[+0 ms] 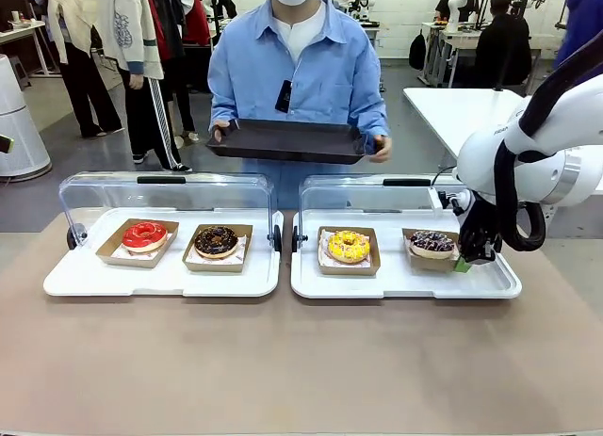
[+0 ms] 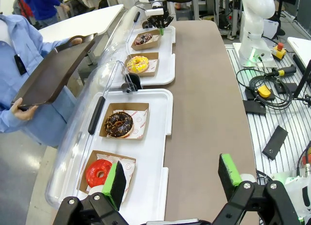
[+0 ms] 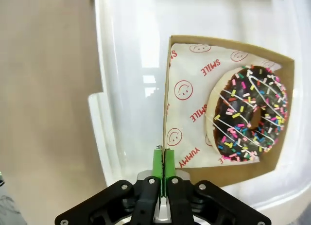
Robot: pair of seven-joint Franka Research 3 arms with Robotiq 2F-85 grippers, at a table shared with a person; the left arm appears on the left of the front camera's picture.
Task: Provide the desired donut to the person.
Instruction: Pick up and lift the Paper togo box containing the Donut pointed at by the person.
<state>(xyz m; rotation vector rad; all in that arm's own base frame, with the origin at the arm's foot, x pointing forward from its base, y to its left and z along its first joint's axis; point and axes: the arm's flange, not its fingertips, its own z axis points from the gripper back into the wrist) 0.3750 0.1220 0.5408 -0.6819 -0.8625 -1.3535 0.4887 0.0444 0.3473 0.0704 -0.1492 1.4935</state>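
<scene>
Right gripper: your right gripper [image 1: 468, 257] is pinched fully together on the near wall of the cardboard tray [image 3: 228, 172]. Its green pads [image 3: 157, 162] meet on the thin card edge.
Donut: the sprinkle donut [image 3: 250, 113] lies in that cardboard tray on printed paper, at the right end of the right white tray [image 1: 405, 283]. You cannot tell whether the box has left the tray floor.
Left gripper: your left gripper [image 2: 171, 176] hangs with jaws spread wide and nothing between them. It is high above the table, beyond the red donut's end of the left white tray [image 2: 155, 132].
Neighbours: the yellow donut [image 1: 349, 246] shares the right tray, with a clear gap between the two boxes. The chocolate donut [image 1: 217, 240] is on the left tray.
Edges: clear lids [image 1: 367, 193] stand open along the far rims of both trays, between the donuts and the person.
Person: the person [image 1: 297, 69] stands at the far side, both hands on a dark serving tray [image 1: 287, 139] held beyond the lids.
Open room: bare table [image 1: 283, 361] runs along the near side of both trays.
</scene>
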